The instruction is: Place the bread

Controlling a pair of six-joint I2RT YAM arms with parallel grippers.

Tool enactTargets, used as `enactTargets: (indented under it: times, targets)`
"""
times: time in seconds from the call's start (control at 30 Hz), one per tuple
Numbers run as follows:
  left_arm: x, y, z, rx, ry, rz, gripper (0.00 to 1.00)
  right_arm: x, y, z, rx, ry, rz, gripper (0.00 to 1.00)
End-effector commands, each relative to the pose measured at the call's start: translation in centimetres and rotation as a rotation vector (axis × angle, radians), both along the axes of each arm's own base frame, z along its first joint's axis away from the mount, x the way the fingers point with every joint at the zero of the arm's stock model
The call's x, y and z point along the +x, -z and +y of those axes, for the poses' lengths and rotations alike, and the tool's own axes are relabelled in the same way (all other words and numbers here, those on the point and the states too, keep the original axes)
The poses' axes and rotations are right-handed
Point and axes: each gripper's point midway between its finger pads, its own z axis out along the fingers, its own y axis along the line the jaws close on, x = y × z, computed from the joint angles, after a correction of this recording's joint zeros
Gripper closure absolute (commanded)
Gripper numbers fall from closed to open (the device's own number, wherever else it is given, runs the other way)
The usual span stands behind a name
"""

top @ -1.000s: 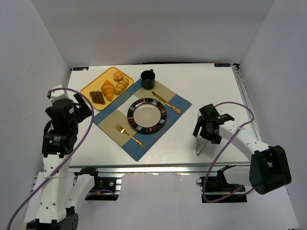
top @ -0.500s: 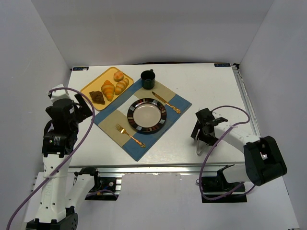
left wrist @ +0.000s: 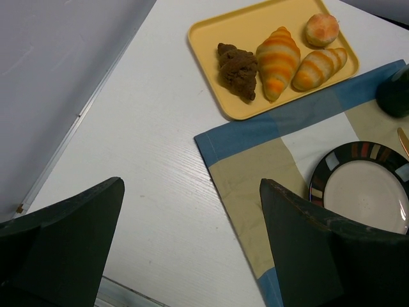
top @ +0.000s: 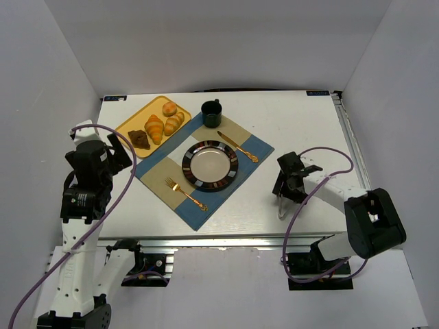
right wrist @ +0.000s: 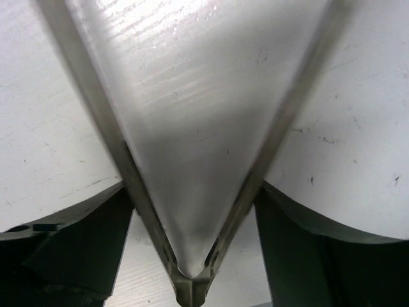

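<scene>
One croissant (top: 154, 128) lies lengthwise near-to-far on the tray (top: 127, 125); left gripper (left wrist: 190, 185) gapes empty, right gripper (right wrist: 192, 192) straddles tongs (right wrist: 190, 281), grip unclear.

Looked down past the left gripper (left wrist: 190, 192), jaws spread wide with nothing between them, onto a white table (left wrist: 140, 160). Took in a yellow tray (left wrist: 204, 38) at the top of the frame, loaded with a dark brown pastry (left wrist: 238, 70), the striped golden-orange croissant (left wrist: 278, 61) just beside it, a pale elongated roll (left wrist: 317, 67) against the croissant's other side and a small round bun (left wrist: 321, 27) behind the roll. Also caught a blue-and-tan placemat (left wrist: 255, 128) just beside the tray, bearing a dark-rimmed plate (left wrist: 323, 173) cut off at the right edge, with a dark cup (left wrist: 396, 93) near it.
</scene>
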Motion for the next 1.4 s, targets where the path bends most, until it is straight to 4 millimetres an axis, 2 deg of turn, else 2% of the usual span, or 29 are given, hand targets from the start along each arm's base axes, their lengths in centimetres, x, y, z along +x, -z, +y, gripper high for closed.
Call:
enactTargets:
  times: [0.0, 0.13, 0.23, 0.37, 0.43, 0.47, 0.5, 0.53, 0.6, 0.63, 0.67, 0.7, 0.73, 0.77, 0.8, 0.83, 0.9, 0.93, 0.97, 1.0, 1.03, 1.07, 1.1, 1.13, 1.17, 1.2, 1.27, 1.3, 1.37]
  targets:
    - [0.0, -0.1, 0.2, 0.020, -0.004, 0.005, 0.02, 0.4, 1.5, -0.2, -0.016, -0.021, -0.023, 0.24]
    - [0.1, 0.0, 0.2, 0.021, -0.003, 0.005, 0.02, 0.4, 0.0, -0.2, -0.010, -0.033, -0.051, 0.40]
    - [0.1, -0.2, 0.2, 0.023, -0.004, 0.003, 0.02, 0.8, -3.3, -0.9, -0.033, -0.039, -0.108, 0.45]
    - [0.3, -0.7, 0.4, 0.038, -0.007, -0.006, 0.02, 1.8, -10.3, -1.0, -0.031, -0.077, -0.235, 0.47]
    - [0.5, -1.2, 0.4, 0.042, -0.003, -0.015, 0.02, 2.2, -13.7, 0.0, 0.002, -0.137, -0.274, 0.48]
    - [0.6, -1.3, 0.4, 0.044, -0.006, -0.018, 0.02, 2.2, -14.7, 0.5, 0.012, -0.158, -0.280, 0.48]
    - [0.7, -1.4, 0.4, 0.044, -0.008, -0.018, 0.02, 2.1, -15.6, 1.6, 0.025, -0.202, -0.285, 0.49]
    - [0.6, -1.6, 0.4, 0.043, -0.006, -0.023, 0.02, 2.6, -17.3, 2.8, 0.049, -0.235, -0.304, 0.49]
    - [0.6, -1.7, 0.4, 0.043, -0.005, -0.023, 0.02, 2.4, -18.9, 5.8, 0.072, -0.318, -0.321, 0.51]
    - [0.5, -1.9, 0.5, 0.045, -0.009, -0.023, 0.02, 3.2, -20.4, 7.3, 0.077, -0.344, -0.341, 0.52]
    - [0.4, -2.0, 0.5, 0.047, -0.011, -0.024, 0.02, 2.8, -21.1, 9.8, 0.091, -0.411, -0.351, 0.52]
    - [0.3, -2.2, 0.6, 0.051, -0.011, -0.025, 0.02, 2.9, -22.0, 11.4, 0.097, -0.450, -0.365, 0.53]
    - [0.2, -2.8, 0.7, 0.054, -0.013, -0.036, 0.02, 3.9, -23.5, 13.9, 0.116, -0.485, -0.390, 0.53]
    - [0.0, -2.9, 0.8, 0.060, -0.021, -0.028, 0.02, 3.5, -24.3, 16.8, 0.145, -0.551, -0.406, 0.53]
    - [-0.1, -3.2, 0.9, 0.062, -0.023, -0.031, 0.02, 3.7, -25.1, 18.9, 0.159, -0.608, -0.421, 0.53]
    - [-0.4, -4.0, 1.0, 0.063, -0.027, -0.043, 0.02, 4.0, -26.1, 22.9, 0.199, -0.681, -0.435, 0.53]
    - [-0.6, -4.8, 1.1, 0.066, -0.036, -0.052, 0.02, 4.8, -27.1, 26.8, 0.219, -0.746, -0.468, 0.54]
    - [-0.7, -5.3, 1.2, 0.068, -0.042, -0.058, 0.02, 5.6, -24.8, 29.3, 0.194, -0.797, -0.422, 0.54]
    - [-1.1, -6.2, 1.4, 0.070, -0.048, -0.070, 0.02, 6.0, -28.0, 31.7, 0.243, -0.820, -0.497, 0.55]
    - [-1.4, -6.7, 1.7, 0.075, -0.067, -0.076, 0.02, 6.5, -28.1, 33.0, 0.247, -0.837, -0.501, 0.55]
    - [-1.7, -7.0, 1.9, 0.079, -0.079, -0.078, 0.02, 7.2, -25.5, 35.2, 0.238, -0.872, -0.460, 0.55]
    - [-1.9, -7.5, 2.0, 0.082, -0.086, -0.088, 0.02, 7.7, -27.5, 36.7, 0.280, -0.878, -0.510, 0.56]
    - [-2.1, -8.3, 2.2, 0.084, -0.094, -0.110, 0.02, 8.1, -27.2, 37.9, 0.298, -0.886, -0.519, 0.56]
    - [-2.3, -8.7, 2.3, 0.086, -0.098, -0.118, 0.02, 8.5, -25.3, 39.3, 0.306, -0.902, -0.496, 0.56]
    - [-2.4, -9.0, 2.3, 0.085, -0.100, -0.125, 0.02, 8.7, -24.2, 39.8, 0.311, -0.905, -0.487, 0.56]
    - [-2.5, -9.5, 2.3, 0.082, -0.101, -0.137, 0.02, 9.1, -24.1, 41.1, 0.347, -0.914, -0.524, 0.56]
    - [-2.7, -9.8, 2.0, 0.077, -0.089, -0.134, 0.02, 9.4, -22.9, 42.0, 0.355, -0.923, -0.544, 0.56]
    - [-2.8, -10.2, 1.9, 0.075, -0.083, -0.142, 0.02, 9.6, -21.5, 42.5, 0.352, -0.927, -0.532, 0.56]
    - [-2.9, -10.3, 1.6, 0.075, -0.071, -0.144, 0.02, 10.2, -20.9, 43.5, 0.363, -0.924, -0.552, 0.56]
